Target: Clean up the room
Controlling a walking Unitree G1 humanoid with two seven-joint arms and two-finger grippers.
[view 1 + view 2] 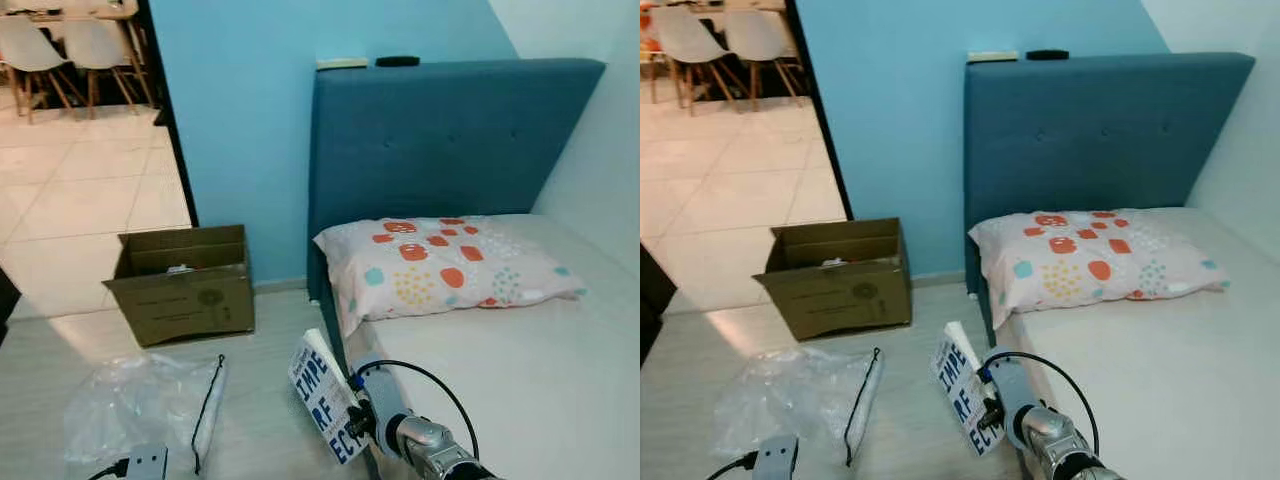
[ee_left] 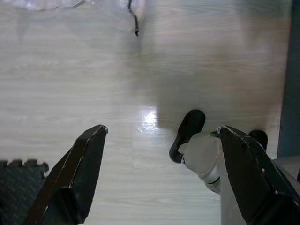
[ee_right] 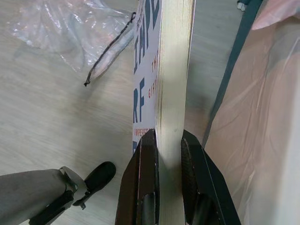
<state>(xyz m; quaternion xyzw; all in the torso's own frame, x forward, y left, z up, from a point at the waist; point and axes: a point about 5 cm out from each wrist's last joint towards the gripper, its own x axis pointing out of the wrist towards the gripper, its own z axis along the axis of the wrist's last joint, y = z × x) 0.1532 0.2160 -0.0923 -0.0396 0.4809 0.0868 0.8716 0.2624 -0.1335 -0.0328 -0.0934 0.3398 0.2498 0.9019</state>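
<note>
A white book [image 1: 322, 396] with blue lettering is clamped edge-on between the fingers of the right gripper [image 3: 167, 154], low in the centre of the head frame, just beside the bed [image 1: 520, 380]. The left gripper [image 2: 159, 154] is spread wide and empty above the pale wood floor [image 2: 70, 93]. An open cardboard box [image 1: 183, 283] is seen at left of centre, and a clear plastic bag [image 1: 140, 405] at lower left.
</note>
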